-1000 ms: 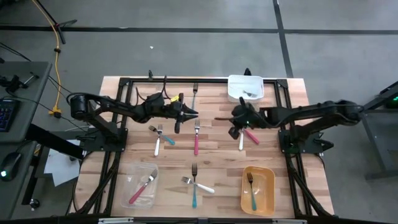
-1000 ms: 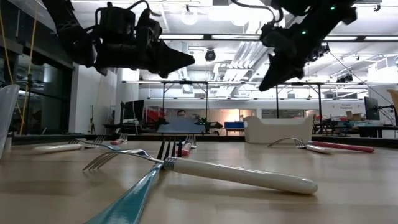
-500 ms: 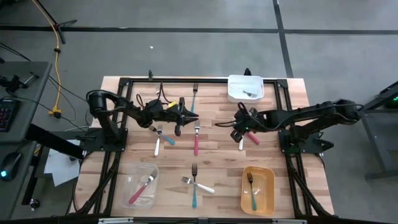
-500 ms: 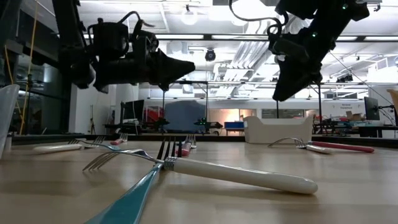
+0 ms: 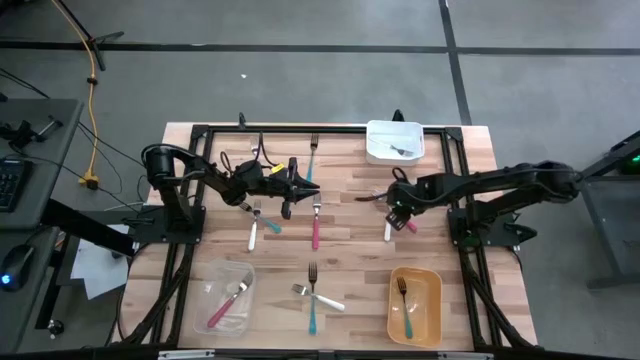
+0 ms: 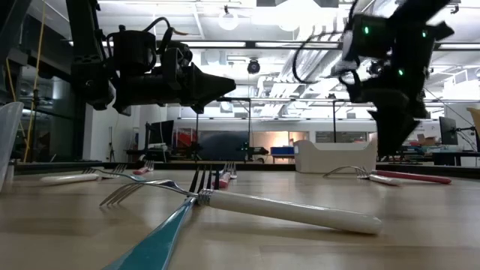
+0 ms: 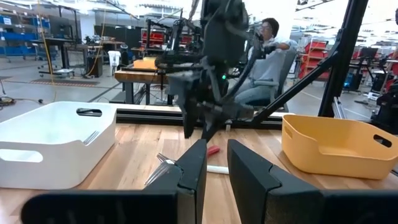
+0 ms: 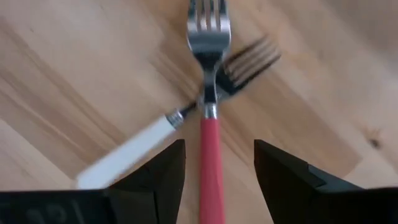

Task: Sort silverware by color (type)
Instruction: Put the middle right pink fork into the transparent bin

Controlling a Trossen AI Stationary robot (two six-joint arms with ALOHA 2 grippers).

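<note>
So the right end effector [image 5: 398,207] has dropped low over the wooden slatted desk [image 5: 350,250] in the last second and opened its fingers about halfway. It now hangs right above a crossed pair: a red-handled metal fork [image 8: 210,124] lying over a white-handled metal fork [image 8: 146,140]. In the wrist view the red handle runs straight up the gap between the open fingers, nothing gripped yet. To me that reads as lining up to pick the red one, probably headed for the clear plastic bin [image 5: 226,299] that already holds a red-handled piece.

The left end effector [image 5: 296,186] hovers above the desk near the middle, fingers close together with a narrow gap, holding nothing I can see.

Other forks sit scattered on the desk, one in the yellow plastic bin [image 5: 414,305], something in the white plastic bin [image 5: 394,141].
</note>
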